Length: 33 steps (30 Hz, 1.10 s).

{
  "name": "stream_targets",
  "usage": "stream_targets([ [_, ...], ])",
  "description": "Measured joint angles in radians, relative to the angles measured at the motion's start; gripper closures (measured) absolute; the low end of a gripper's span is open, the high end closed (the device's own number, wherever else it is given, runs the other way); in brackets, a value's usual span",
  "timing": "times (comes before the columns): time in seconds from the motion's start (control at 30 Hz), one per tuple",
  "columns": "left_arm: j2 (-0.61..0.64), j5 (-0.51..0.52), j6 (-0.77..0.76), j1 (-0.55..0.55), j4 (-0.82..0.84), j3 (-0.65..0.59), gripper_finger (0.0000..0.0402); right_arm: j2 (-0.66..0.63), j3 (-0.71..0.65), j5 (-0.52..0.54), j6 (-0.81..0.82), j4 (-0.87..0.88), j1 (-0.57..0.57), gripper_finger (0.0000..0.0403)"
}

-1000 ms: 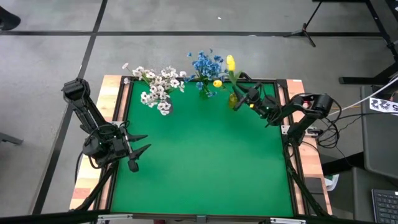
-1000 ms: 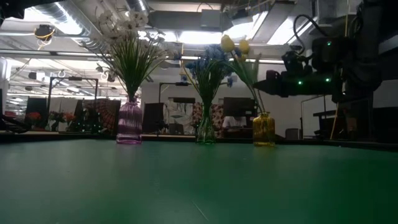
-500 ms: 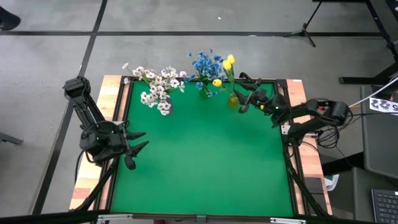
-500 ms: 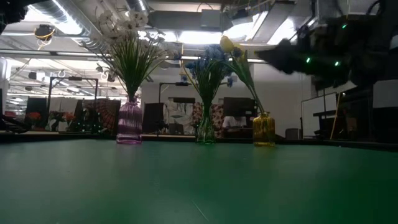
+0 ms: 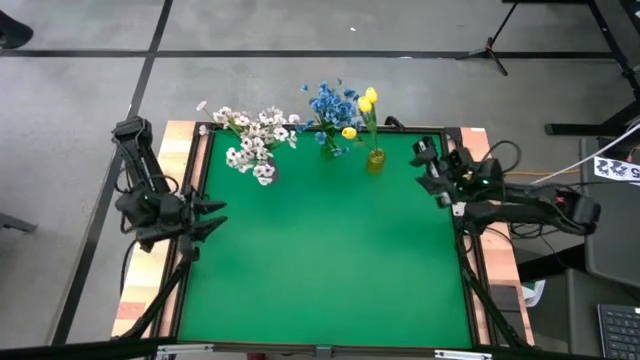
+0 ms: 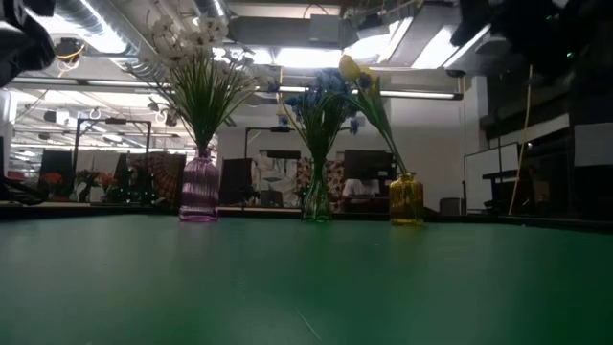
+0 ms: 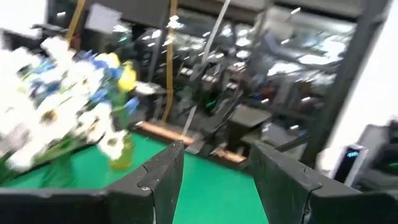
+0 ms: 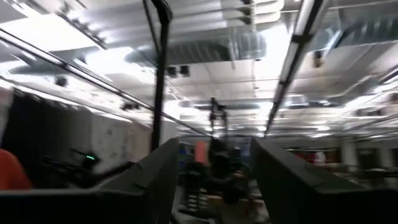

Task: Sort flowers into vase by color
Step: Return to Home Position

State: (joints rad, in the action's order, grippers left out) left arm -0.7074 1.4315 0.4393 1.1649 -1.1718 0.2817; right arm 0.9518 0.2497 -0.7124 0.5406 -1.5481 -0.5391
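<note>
The left gripper [image 5: 208,217] has its 2 dark fingers spread apart with nothing between them, as its own wrist view [image 7: 214,177] also shows. It hangs over the left edge of the green-topped, wood-framed table [image 5: 330,270], about midway along that edge. The right gripper [image 5: 428,166] is also spread wide and empty [image 8: 214,180]. It sits over the right edge near the far right corner, tipped up toward the ceiling.

3 glass vases stand in a row along the table's far edge, each apart from the next. The ribbed purple vase [image 6: 199,190] on the left holds the white small-blossom sprays [image 5: 255,142], which spill out over the mat. The slim green vase [image 6: 317,201] in the middle holds the blue clustered blooms [image 5: 330,103]. The squat yellow vase [image 6: 406,199] on the right, nearest the right gripper but clear of it, holds the yellow tulip-like buds [image 5: 368,99]. 3 of these can be counted from above.
</note>
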Motion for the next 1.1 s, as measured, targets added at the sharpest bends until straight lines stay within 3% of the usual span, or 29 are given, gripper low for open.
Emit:
stream_targets([
  [0.1,0.061,-0.070,0.026,0.012,0.000,0.000,0.0219,-0.080,0.006,0.006,0.010,0.102,0.064,0.0205],
  [0.23,0.131,-0.109,0.044,0.030,0.001,0.000,0.0219,-0.164,0.086,0.146,-0.234,0.409,0.242,0.0205],
  [0.4,0.171,-0.115,0.069,0.040,0.008,0.000,0.0219,-0.173,0.323,0.540,-0.668,1.016,0.528,0.0205],
  [0.5,0.171,-0.115,0.076,0.040,0.012,0.000,0.0219,-0.134,0.499,0.827,-0.872,1.275,0.706,0.0205],
  [0.63,0.171,-0.096,0.123,0.040,0.010,0.000,0.0219,-0.103,0.612,1.107,-1.122,1.385,0.928,0.0205],
  [0.8,0.178,-0.052,0.184,0.040,0.007,0.000,0.0219,-0.141,0.612,1.443,-1.259,1.402,1.128,0.0205],
  [0.9,0.177,-0.031,0.163,0.044,0.009,0.000,0.0219,-0.183,0.582,1.456,-1.287,1.376,1.190,0.0205],
  [1.1,0.210,-0.028,0.243,0.045,-0.075,0.000,0.0219,-0.228,0.504,1.314,-1.334,1.366,1.156,0.0205],
])
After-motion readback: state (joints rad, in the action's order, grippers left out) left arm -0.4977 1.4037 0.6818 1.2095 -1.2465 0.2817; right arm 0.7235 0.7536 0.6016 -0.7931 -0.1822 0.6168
